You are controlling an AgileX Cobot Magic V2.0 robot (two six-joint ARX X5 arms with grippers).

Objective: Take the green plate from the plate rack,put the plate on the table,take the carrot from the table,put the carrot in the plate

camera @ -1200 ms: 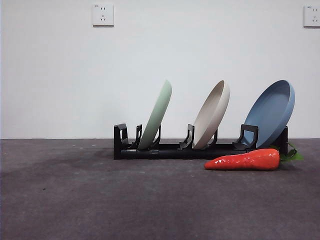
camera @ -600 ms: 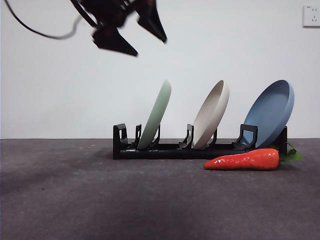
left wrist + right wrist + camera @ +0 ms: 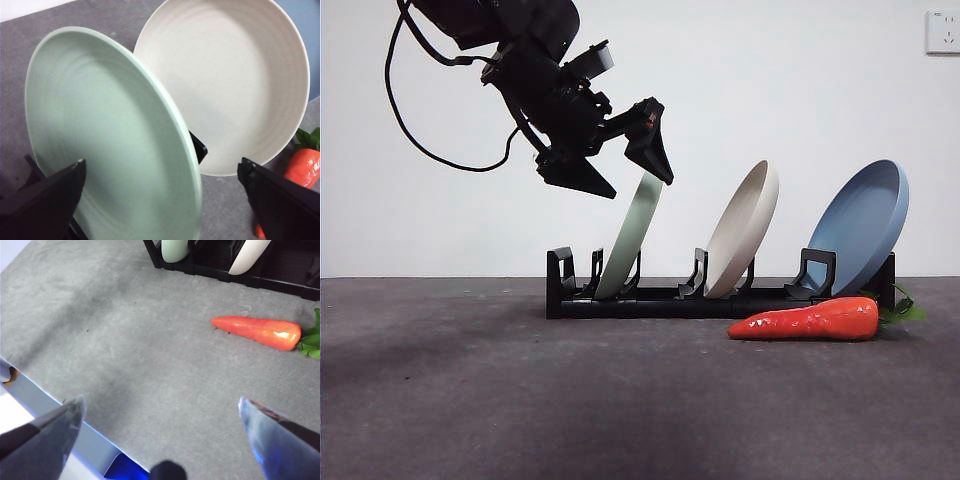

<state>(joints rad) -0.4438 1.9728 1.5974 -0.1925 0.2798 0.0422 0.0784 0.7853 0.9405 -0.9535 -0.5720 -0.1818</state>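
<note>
The green plate (image 3: 631,236) stands tilted in the left slot of the black plate rack (image 3: 670,298); it fills the left wrist view (image 3: 110,145). My left gripper (image 3: 630,170) is open, just above the plate's top rim, its jaws straddling the rim and apart from it. The orange-red carrot (image 3: 810,321) lies on the table (image 3: 520,400) in front of the rack's right end, green top to the right; it also shows in the right wrist view (image 3: 257,330). My right gripper (image 3: 160,412) is open and empty, high over the table's front part.
A beige plate (image 3: 744,229) stands in the middle slot and a blue plate (image 3: 863,224) in the right one, both tilted like the green one. The table's near edge (image 3: 55,402) shows in the right wrist view. Wall sockets hang behind.
The left arm has come down from the top left of the front view to the green plate's top rim. Plates and carrot have not moved.
</note>
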